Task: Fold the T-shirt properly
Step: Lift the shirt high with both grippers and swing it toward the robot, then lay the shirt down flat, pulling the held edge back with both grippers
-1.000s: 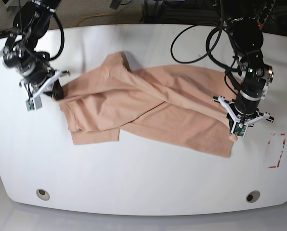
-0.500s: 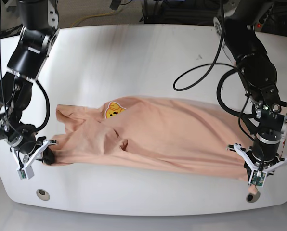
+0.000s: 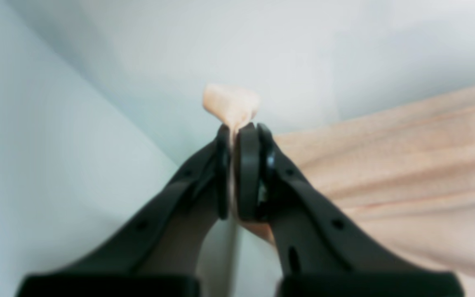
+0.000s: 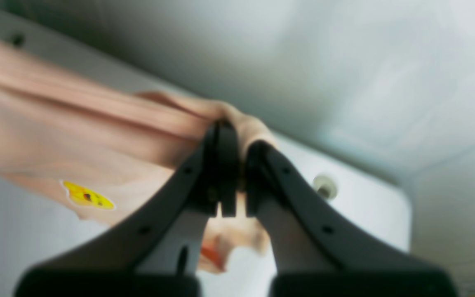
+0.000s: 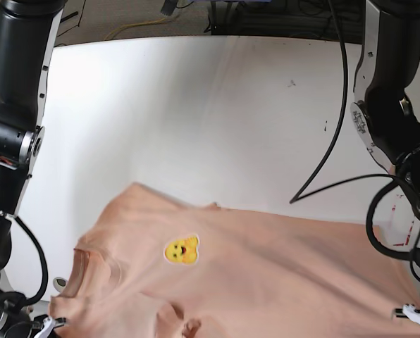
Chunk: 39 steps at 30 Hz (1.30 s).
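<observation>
Cloth is what we are dealing with: the peach, salmon-pink soft cotton T-shirt [image 5: 252, 274] hangs spread between our two arms at the near edge of the white table [image 5: 196, 113], its lower part running out of the base view. Contrary to a plain shirt, it carries a small yellow cartoon patch [image 5: 181, 250], which sits near the middle of the shirt, toward the collar side. In the left wrist view our left gripper [image 3: 237, 136] is pinched tight on a corner of the fabric, a small tuft poking out past the black fingertips [image 3: 248, 165] and the cloth fanning away from it in taut pleats. In the right wrist view our right gripper [image 4: 237, 140] is likewise clamped on a bunched edge, with the patch lying off to one side of it. We judge the shirt light and limp: it will sag and wrinkle wherever it is unsupported, and it cannot be pushed, only pulled or laid. Thin cotton could creep out of a narrow pinch, so we think hems and corners, where the fabric is doubled, are the places to hold. Whether each grip catches one layer or several we cannot tell.
</observation>
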Available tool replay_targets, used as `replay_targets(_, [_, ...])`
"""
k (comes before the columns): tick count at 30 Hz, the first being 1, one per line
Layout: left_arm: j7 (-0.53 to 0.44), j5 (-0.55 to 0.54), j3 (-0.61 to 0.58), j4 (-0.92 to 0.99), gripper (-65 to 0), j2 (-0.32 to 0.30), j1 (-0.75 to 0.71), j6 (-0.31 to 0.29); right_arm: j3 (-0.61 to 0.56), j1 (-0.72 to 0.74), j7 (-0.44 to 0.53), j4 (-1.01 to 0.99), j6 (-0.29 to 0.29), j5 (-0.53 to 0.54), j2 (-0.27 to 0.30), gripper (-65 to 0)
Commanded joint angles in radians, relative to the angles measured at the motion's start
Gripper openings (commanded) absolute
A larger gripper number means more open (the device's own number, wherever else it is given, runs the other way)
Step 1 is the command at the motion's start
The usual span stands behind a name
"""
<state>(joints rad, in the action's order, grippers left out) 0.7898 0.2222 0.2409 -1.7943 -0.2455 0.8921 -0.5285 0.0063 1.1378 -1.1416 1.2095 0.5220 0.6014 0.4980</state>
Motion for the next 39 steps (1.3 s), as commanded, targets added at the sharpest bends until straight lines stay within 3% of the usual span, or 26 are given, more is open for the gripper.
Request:
replay_targets(1, [-0.019, 0.012, 0.002, -0.009, -64.7, -0.015, 0.085, 0.015, -0.004, 0.114, -0.021, 0.014, -0.009, -0.016, 0.026, -65.0])
replay_targets(6, [0.064, 0.009, 0.001, -0.012, -64.7, -0.048, 0.143, 0.008, -0.009, 0.168, -0.047, 0.014, 0.01, -0.015, 0.04, -65.0])
replay_targets(10, [0.109, 0.009, 0.002, -0.049, -64.9, -0.048, 0.111, -0.054, -0.007, 0.168, -0.077, 0.016, 0.023, 0.03, 0.063, -65.0])
replay_targets(16, [0.168, 0.009, 0.004, -0.123, -65.0, -0.019, -0.07, -0.107, 0.037, -0.02, -0.073, 0.017, 0.023, 0.156, 0.141, -65.0])
replay_targets(23, [0.188, 0.009, 0.008, -0.189, -65.0, 0.044, -0.37, -0.163, 0.26, -0.388, -0.073, 0.083, 0.03, 0.233, 0.166, -65.0])
replay_targets(27, [0.188, 0.009, 0.007, -0.201, -65.0, 0.087, -0.528, -0.17, 0.363, -0.597, -0.073, 0.158, 0.03, 0.233, 0.147, -65.0])
replay_targets(29, [0.188, 0.009, 0.007, -0.204, -65.0, 0.102, -0.601, -0.17, 0.409, -0.697, -0.073, 0.166, 0.03, 0.234, 0.109, -65.0])
replay_targets(39, [0.184, 0.01, 0.045, -0.213, -65.0, 0.105, -0.916, -0.17, 0.57, -1.04, -0.073, 0.237, 0.028, 0.24, 0.017, -65.0])
